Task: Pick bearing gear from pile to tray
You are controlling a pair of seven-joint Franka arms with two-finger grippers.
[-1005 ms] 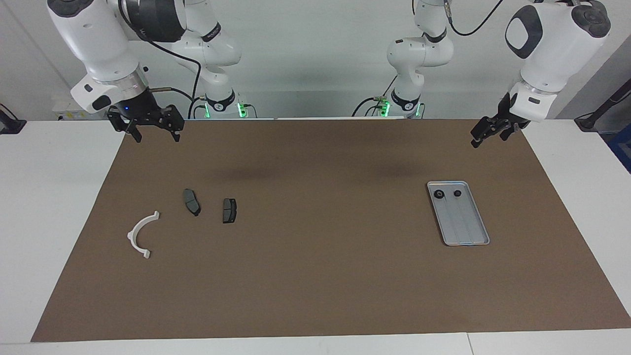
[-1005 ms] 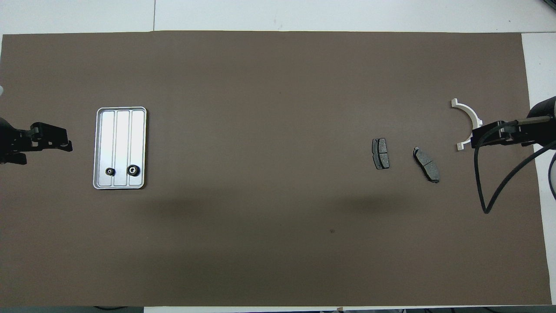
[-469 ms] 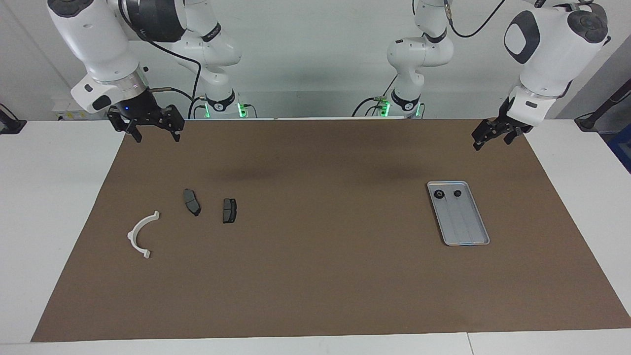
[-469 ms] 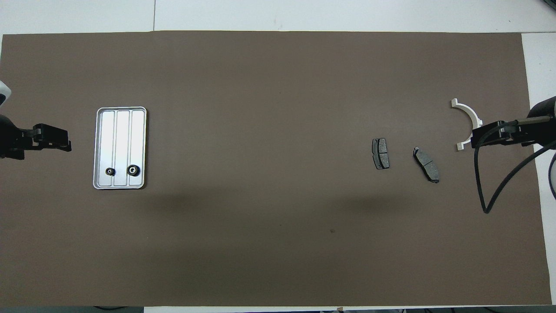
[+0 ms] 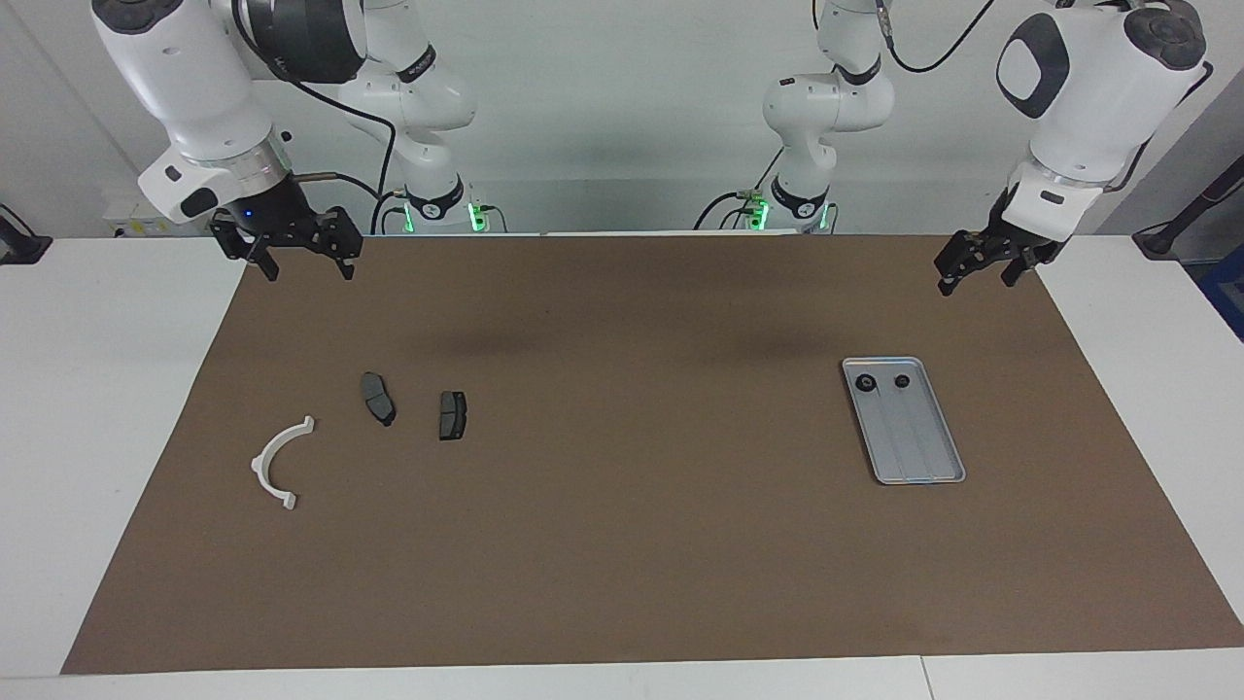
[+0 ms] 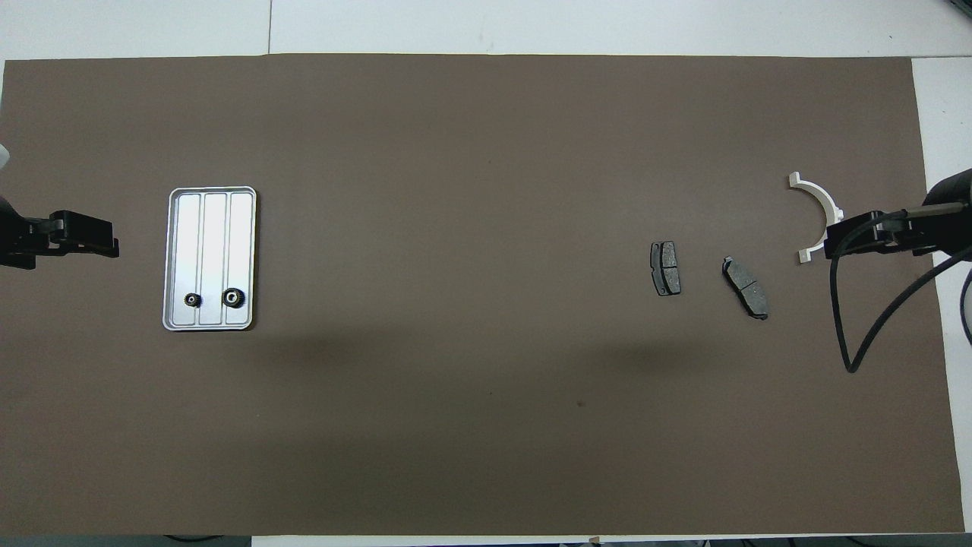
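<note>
The right gripper [image 5: 303,264] hangs empty over the brown mat [image 5: 641,544] at the right arm's end, its jaws spread wide. On the mat near it lie the white half-ring bracket [image 5: 277,462] and, beside that toward the table's middle, two dark brake pads [image 5: 378,398] [image 5: 452,414], apart from each other. Toward the left arm's end sits the silver tray [image 5: 918,457], with two small black gears [image 5: 864,385] [image 5: 902,381] side by side in its end nearer the robots. The left gripper [image 5: 980,272] hangs over the mat's edge near the tray, empty, jaws apart.
</note>
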